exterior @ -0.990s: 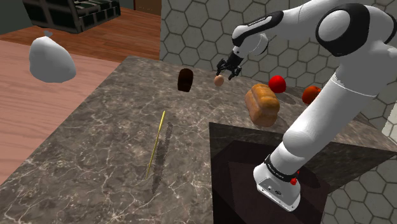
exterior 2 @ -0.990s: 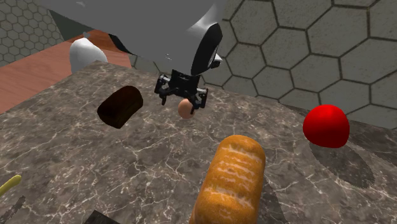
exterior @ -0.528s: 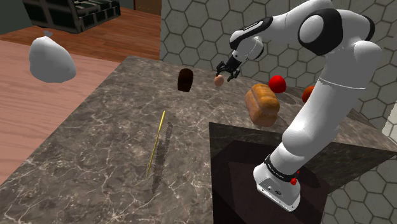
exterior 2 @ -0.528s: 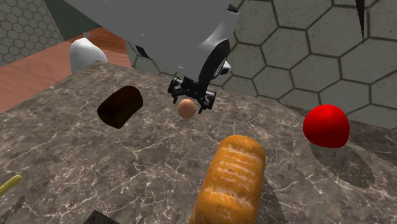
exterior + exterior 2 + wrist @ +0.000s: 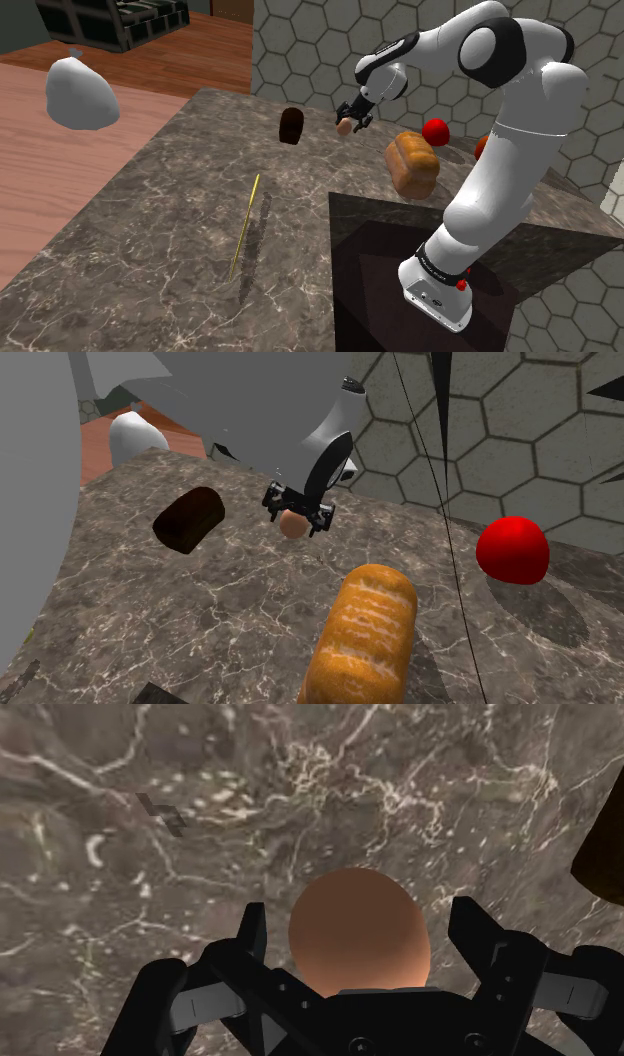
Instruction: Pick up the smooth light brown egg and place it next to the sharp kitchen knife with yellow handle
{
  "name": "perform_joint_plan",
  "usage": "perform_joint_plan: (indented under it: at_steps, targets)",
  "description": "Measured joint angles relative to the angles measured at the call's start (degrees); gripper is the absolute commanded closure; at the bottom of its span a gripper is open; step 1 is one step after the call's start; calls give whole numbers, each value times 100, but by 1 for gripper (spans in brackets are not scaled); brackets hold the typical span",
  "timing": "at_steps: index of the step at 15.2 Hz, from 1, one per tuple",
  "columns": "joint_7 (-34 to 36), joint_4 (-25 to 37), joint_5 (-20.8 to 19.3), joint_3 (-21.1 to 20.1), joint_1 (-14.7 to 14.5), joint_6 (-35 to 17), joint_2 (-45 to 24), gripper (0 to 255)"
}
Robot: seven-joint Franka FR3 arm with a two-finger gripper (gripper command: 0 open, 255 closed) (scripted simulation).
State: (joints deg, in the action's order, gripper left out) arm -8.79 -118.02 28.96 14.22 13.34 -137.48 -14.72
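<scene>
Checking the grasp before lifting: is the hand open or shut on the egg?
Open. Wrist view: the hand's fingers flank the egg, a gap on each side; neither touches it.

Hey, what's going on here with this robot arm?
The white arm's black gripper is set around a light brown egg on the marbled counter, between a dark loaf and a golden bread loaf. Its fingers stand open on either side, not touching the egg, so nothing is grasped yet. The yellow-handled knife lies well apart from it.

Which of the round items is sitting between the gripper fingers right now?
The light brown egg, between the gripper's open fingers. The red ball sits apart, beside the golden loaf.
</scene>
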Motion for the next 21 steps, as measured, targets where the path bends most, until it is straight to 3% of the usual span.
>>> perform_joint_plan:
  at_steps: [3,4,14,21]
  targets:
    - [-2,0,3,-1,0,-4,-4,0]
    - [-2,0,3,-1,0,-4,-4,255]
    - [-2,2,3,1,2,-5,-2,255]
    - [254,111,-248,72,-44,333,274,255]
